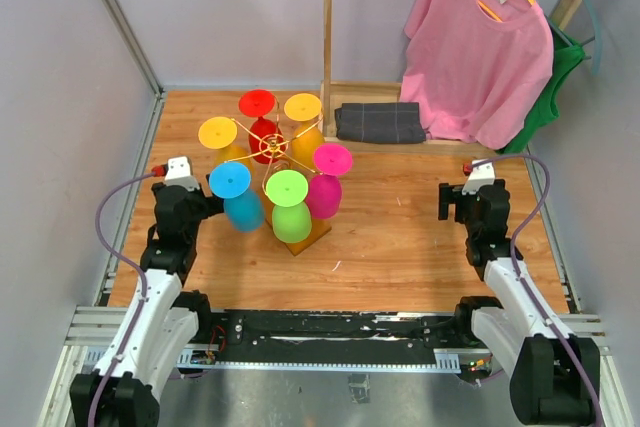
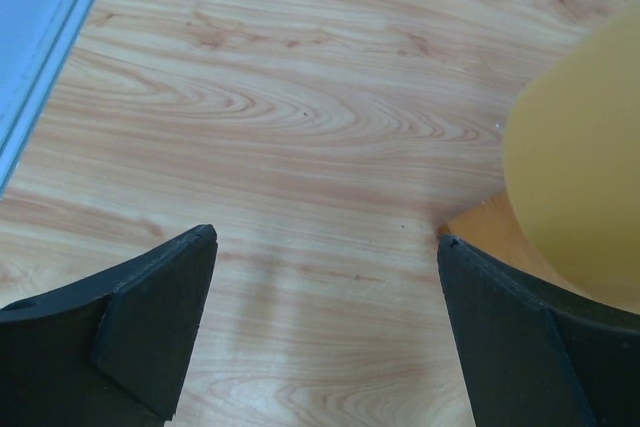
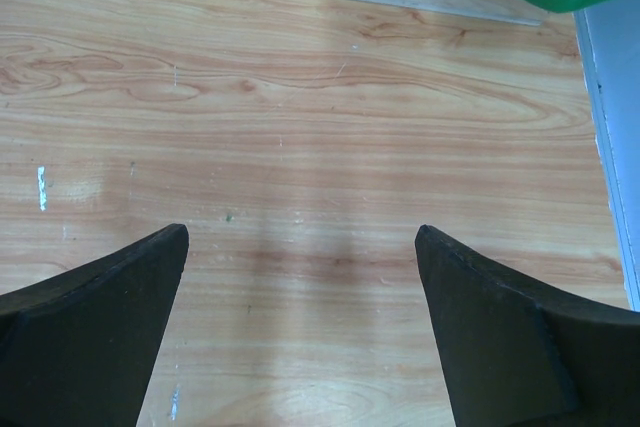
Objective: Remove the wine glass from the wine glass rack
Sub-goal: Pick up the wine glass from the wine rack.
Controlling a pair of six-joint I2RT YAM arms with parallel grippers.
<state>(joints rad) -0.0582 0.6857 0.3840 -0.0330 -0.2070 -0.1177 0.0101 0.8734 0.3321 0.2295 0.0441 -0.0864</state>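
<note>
Even, bright, soft light fills all three views, with no hard glare. On the wooden table (image 1: 400, 237) shadows are faint: a pale smudge falls beneath the coloured glasses (image 1: 285, 187). In the left wrist view, a yellow glass (image 2: 580, 167) near the lens is blurred, while the wood grain stays sharp. The black fingers (image 3: 90, 337) look soft-edged. The overhead view shows slight bowing at its edges.

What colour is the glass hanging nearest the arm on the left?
Blue; the blue glass shows best in the overhead view.
</note>
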